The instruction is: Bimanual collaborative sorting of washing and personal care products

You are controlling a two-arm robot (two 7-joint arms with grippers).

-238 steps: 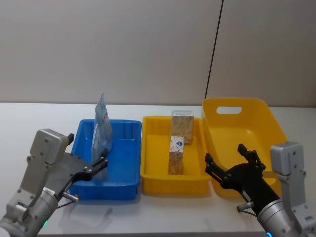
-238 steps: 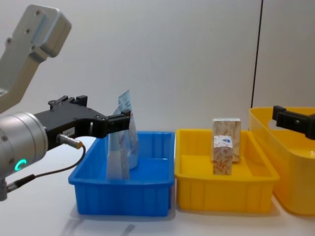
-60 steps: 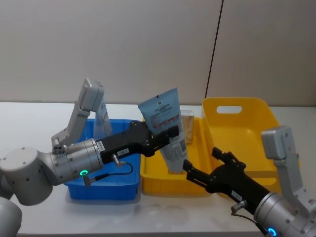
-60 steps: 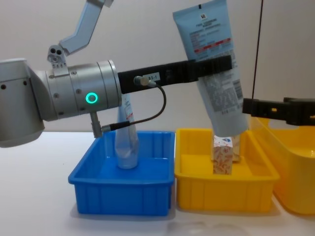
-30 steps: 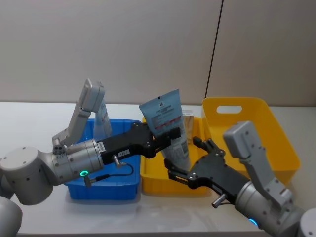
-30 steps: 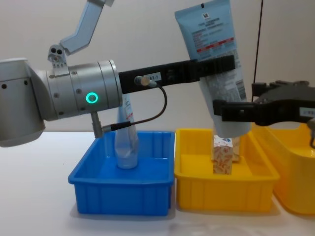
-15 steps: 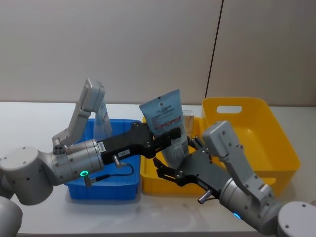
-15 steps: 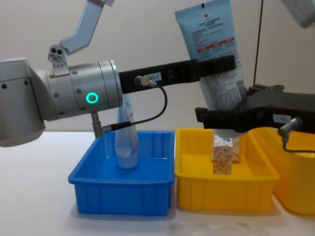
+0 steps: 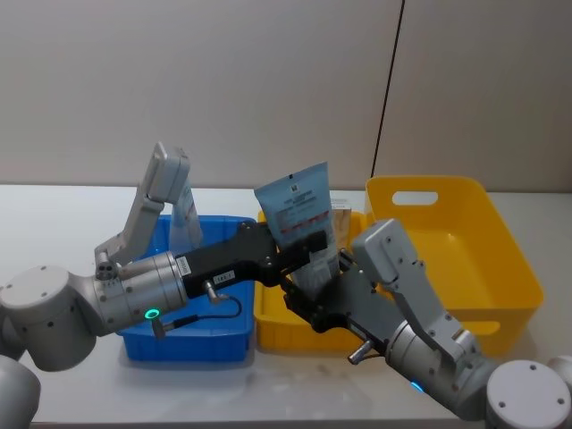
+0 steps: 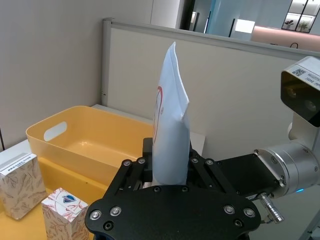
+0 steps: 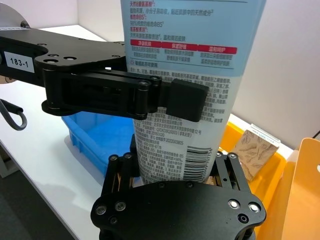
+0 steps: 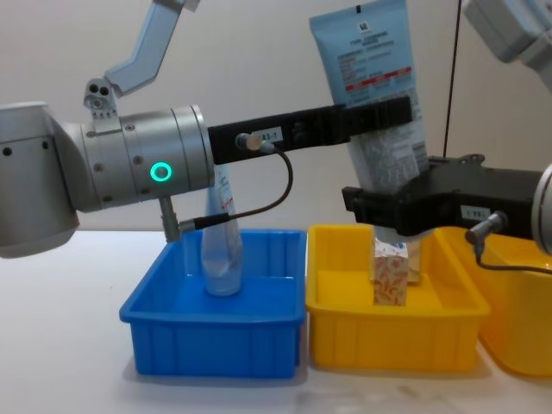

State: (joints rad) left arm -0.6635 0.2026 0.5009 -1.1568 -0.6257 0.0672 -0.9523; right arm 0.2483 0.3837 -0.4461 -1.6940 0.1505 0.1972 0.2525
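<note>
My left tool (image 12: 379, 112) clamped the tube (image 12: 366, 52) over the yellow tray (image 12: 388, 345); my right tool (image 12: 392, 210) ringed its base, grip unclear

Bright even indoor light; soft faint shadows; mild sheen on table (image 12: 60, 345).

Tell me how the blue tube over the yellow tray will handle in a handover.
The tube probably flexes: the left wrist view shows its body tapering to a flat crimp. It seems light, as the left gripper holds it nearly upright at mid-body. Its smooth skin may slip, so the right gripper at its lower end should clamp firmly.
</note>
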